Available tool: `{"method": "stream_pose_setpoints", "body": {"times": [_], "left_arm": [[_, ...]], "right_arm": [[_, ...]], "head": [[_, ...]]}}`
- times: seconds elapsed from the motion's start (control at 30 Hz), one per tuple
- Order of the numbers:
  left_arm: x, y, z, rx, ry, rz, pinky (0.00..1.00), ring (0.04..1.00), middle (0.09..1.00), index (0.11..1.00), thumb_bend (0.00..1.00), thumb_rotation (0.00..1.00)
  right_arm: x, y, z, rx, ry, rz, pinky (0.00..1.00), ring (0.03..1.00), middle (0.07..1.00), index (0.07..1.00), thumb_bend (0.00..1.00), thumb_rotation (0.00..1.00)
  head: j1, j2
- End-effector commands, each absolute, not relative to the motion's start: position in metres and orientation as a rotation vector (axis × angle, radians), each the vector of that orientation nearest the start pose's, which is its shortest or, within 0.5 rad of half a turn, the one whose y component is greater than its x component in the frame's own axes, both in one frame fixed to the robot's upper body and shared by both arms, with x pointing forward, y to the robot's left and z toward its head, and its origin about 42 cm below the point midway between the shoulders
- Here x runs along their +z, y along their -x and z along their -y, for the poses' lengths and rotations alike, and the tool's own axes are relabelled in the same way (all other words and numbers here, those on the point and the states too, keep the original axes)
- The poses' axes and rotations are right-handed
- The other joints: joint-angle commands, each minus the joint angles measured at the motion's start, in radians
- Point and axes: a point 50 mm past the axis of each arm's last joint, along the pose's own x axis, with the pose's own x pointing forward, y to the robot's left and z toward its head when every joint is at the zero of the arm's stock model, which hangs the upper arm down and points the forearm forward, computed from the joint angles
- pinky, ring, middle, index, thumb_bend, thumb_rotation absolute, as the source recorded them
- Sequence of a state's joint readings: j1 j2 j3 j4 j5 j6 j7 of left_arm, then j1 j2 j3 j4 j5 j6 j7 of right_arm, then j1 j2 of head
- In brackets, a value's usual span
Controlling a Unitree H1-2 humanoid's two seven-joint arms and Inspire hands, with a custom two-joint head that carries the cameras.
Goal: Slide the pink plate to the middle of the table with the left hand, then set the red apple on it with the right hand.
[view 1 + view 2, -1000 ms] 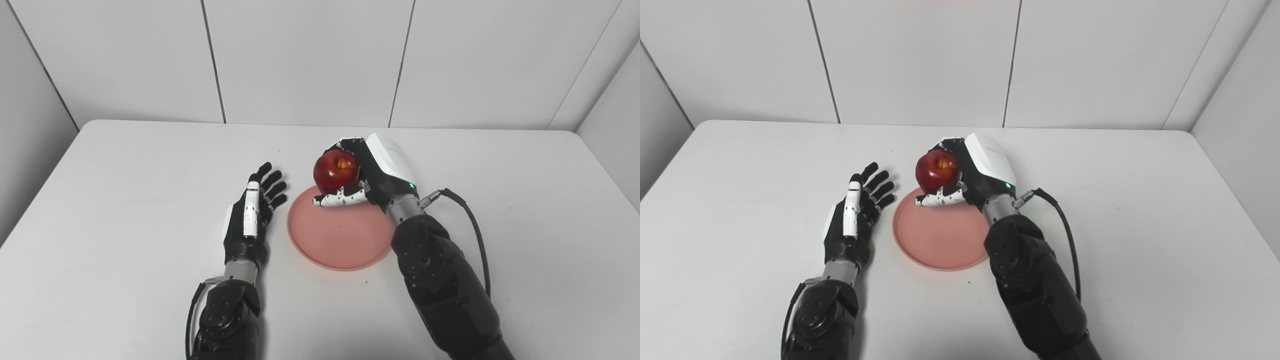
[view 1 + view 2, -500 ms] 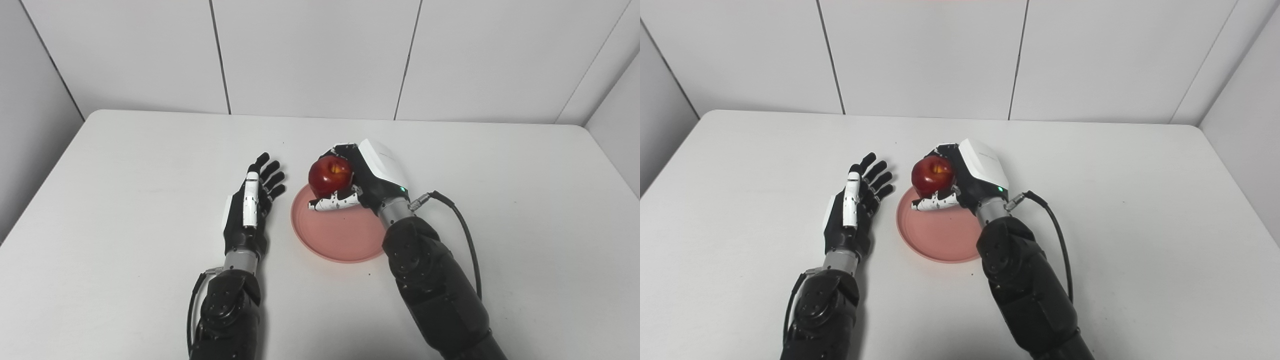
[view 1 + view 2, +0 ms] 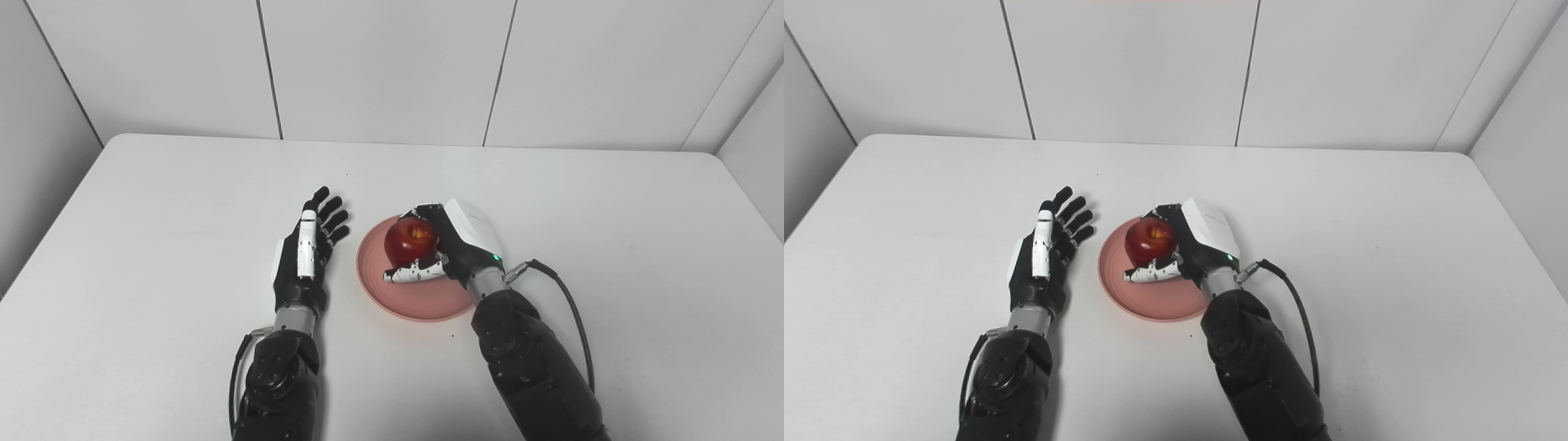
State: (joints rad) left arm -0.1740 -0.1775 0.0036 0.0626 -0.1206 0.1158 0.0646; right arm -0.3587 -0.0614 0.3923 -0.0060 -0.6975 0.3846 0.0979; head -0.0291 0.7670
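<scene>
The pink plate lies flat near the middle of the white table. A red apple sits low over the plate's centre, and my right hand is shut on it, thumb under its near side and fingers curled over its far side. Whether the apple rests on the plate I cannot tell. My left hand lies open on the table just left of the plate, fingers spread and pointing away, not touching the rim. In the right eye view the apple and the plate show the same way.
A black cable loops from my right wrist across the table to the right. White wall panels close off the table's far edge and both sides.
My right hand has come down and toward me with the apple, from above the plate's far rim to low over its centre. The left hand has stayed put. The camera shifted early on.
</scene>
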Motion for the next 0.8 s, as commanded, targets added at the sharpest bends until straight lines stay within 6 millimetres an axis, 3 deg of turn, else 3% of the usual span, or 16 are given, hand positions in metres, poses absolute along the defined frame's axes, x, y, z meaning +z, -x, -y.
{"method": "stream_pose_setpoints", "body": {"times": [0.0, 0.3, 0.77], "left_arm": [[0.132, -0.339, -0.131, -0.012, 0.285, -0.021, 0.84, 0.850, 0.868, 0.862, 0.39, 1.00], [0.132, -0.339, -0.131, -0.015, 0.288, -0.025, 0.83, 0.849, 0.866, 0.861, 0.39, 1.00], [0.133, -0.338, -0.131, -0.018, 0.290, -0.025, 0.83, 0.845, 0.862, 0.857, 0.40, 1.00]], "right_arm": [[0.197, -0.369, 0.102, 0.251, 0.843, 0.214, 0.24, 0.329, 0.416, 0.525, 0.52, 0.00], [0.188, -0.365, 0.103, 0.256, 0.875, 0.206, 0.30, 0.370, 0.430, 0.522, 0.53, 0.00], [0.182, -0.361, 0.102, 0.265, 0.901, 0.201, 0.26, 0.352, 0.426, 0.527, 0.52, 0.00]], "head": [[0.000, 0.004], [-0.003, 0.008], [-0.012, 0.011]]}}
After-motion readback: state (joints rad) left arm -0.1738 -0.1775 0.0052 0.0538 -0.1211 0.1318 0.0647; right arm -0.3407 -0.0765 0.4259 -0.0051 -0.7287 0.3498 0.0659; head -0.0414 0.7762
